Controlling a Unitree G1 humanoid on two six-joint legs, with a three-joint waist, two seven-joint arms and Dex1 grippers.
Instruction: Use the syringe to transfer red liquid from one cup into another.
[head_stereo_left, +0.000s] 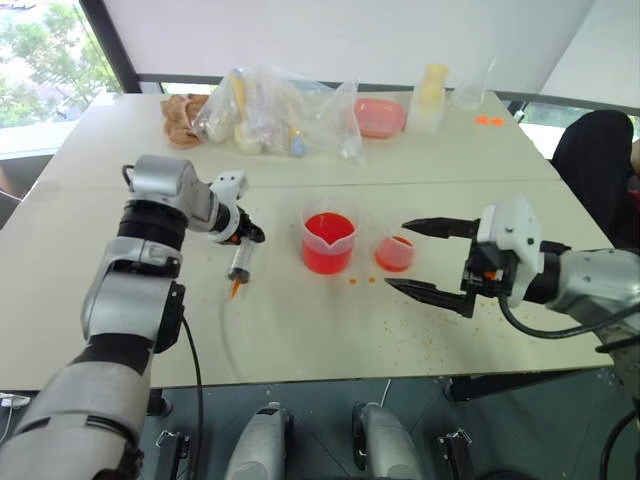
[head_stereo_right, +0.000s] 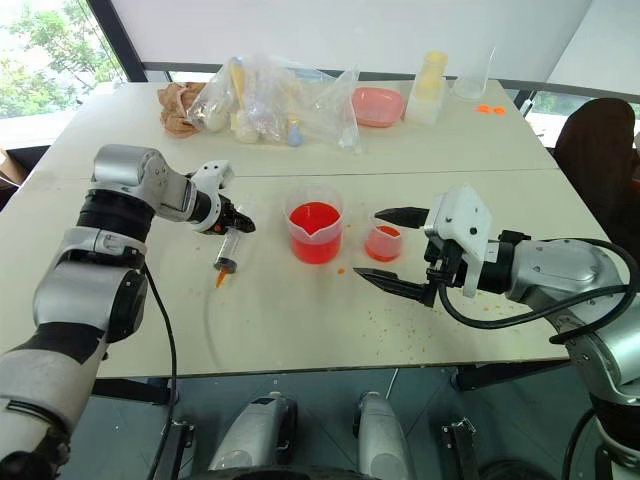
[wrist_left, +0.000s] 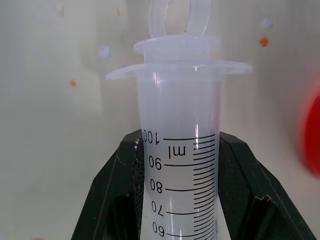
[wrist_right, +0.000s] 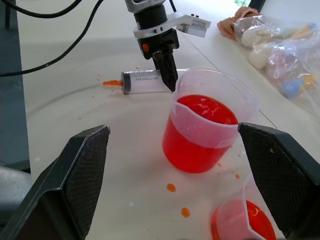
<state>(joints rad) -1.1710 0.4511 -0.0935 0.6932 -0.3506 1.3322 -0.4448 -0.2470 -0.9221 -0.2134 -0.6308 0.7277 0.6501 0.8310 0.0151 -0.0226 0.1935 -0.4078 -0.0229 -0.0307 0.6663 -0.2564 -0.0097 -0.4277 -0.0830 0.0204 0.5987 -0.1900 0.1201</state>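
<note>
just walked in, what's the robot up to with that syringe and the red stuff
The left tool has closed on the syringe, which lies on the table beside the beaker of red liquid. The right tool hangs open near the smaller cup. No transfer is under way yet.

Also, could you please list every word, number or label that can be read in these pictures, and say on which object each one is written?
"100", "90", "80", "70", "60": scale numbers on the barrel of the syringe, between the black fingers of the left gripper.
"ml": on the same barrel, beside the scale.
"FOR SINGLE USE": appears to be printed along the syringe barrel in the right wrist view, though small.
The beaker and the smaller cup bear no readable marking.
</note>
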